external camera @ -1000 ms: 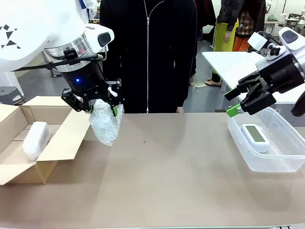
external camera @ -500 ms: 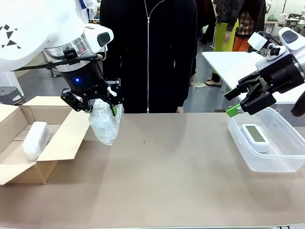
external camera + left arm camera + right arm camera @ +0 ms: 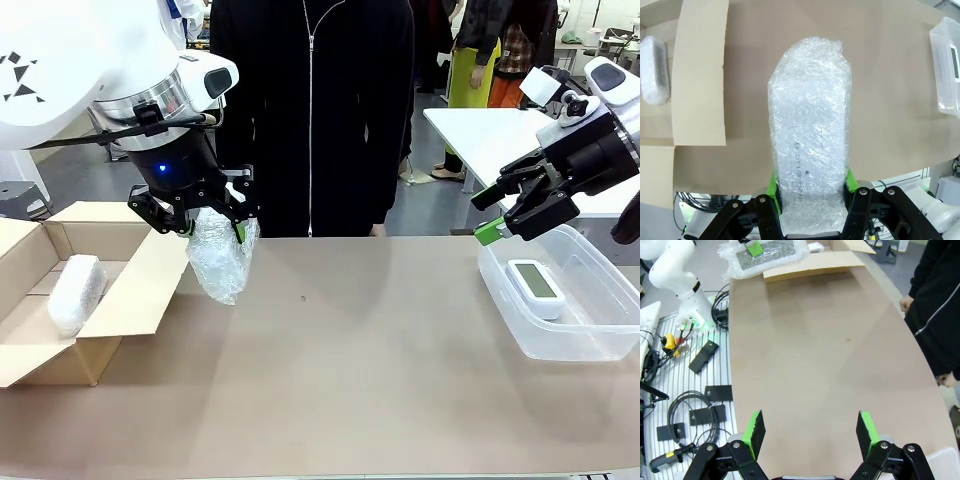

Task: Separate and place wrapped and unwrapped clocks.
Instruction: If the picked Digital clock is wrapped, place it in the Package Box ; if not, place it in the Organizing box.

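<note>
Nothing is shifting between the earlier frames and this one — both arms are hanging exactly where they were. On the robot's left, the left gripper [image 3: 205, 222] is clamping the top of a bubble-wrapped clock [image 3: 222, 257], holding it clear of the brown table [image 3: 350, 380] just beside the open flap of the cardboard box [image 3: 90, 300]; in the left wrist view the bundle [image 3: 810, 130] is standing up between the green pads [image 3: 772, 186], which are pressing on its lower sides. A second wrapped clock [image 3: 76, 293] is lying inside the box. On the robot's right, the right gripper [image 3: 505, 215] is hovering above the far-left corner of the clear plastic tub [image 3: 560, 340], its jaws standing wide apart and gripping nothing — the right wrist view is showing bare tabletop between its fingers [image 3: 756, 432]. The bare white clock [image 3: 534, 287] is resting in the tub, display up. A person in a black zipped jacket [image 3: 310, 110] is standing at the table's far edge.
</note>
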`<control>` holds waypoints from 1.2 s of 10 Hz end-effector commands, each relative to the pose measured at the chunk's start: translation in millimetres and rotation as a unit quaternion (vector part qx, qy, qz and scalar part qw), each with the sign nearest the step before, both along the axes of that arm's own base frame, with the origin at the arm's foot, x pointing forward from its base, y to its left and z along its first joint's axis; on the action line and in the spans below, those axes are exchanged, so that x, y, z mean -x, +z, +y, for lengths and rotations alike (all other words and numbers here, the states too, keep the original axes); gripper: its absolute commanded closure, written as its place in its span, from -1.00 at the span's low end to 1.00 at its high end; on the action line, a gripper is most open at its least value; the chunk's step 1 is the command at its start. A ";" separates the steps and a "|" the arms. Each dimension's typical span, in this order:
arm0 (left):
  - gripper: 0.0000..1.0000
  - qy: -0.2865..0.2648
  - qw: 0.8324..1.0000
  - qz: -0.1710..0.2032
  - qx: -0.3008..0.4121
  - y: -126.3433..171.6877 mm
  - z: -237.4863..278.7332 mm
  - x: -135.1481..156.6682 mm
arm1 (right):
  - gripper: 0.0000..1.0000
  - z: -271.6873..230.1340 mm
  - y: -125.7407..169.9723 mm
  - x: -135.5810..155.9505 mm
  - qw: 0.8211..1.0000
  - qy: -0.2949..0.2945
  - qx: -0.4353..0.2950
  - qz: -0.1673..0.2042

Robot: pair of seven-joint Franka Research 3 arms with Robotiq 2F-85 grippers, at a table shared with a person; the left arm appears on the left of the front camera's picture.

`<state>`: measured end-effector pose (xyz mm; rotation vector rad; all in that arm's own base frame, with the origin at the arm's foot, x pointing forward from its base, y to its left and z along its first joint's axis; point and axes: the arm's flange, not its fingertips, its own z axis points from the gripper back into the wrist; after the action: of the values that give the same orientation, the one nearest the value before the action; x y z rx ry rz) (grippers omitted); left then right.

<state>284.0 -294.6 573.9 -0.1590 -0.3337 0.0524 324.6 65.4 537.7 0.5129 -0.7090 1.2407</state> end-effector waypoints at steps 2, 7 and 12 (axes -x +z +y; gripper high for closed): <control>1.00 -0.002 1.000 0.002 0.005 1.8 1.9 1.7 | -0.89 1.1 -0.9 -2.5 1.000 0.009 -0.017 -0.003; -0.07 0.000 1.000 0.000 0.000 0.0 0.0 0.0 | -0.89 1.1 -0.9 -2.5 1.000 0.009 -0.017 -0.003; -0.07 0.138 0.989 0.050 -0.014 10.6 171.9 -46.2 | -0.89 1.1 -0.9 -2.5 1.000 0.009 -0.017 -0.003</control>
<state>326.8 -143.9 583.1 -0.1088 -0.2272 0.3054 324.7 64.8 537.8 0.5113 -0.7094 1.2392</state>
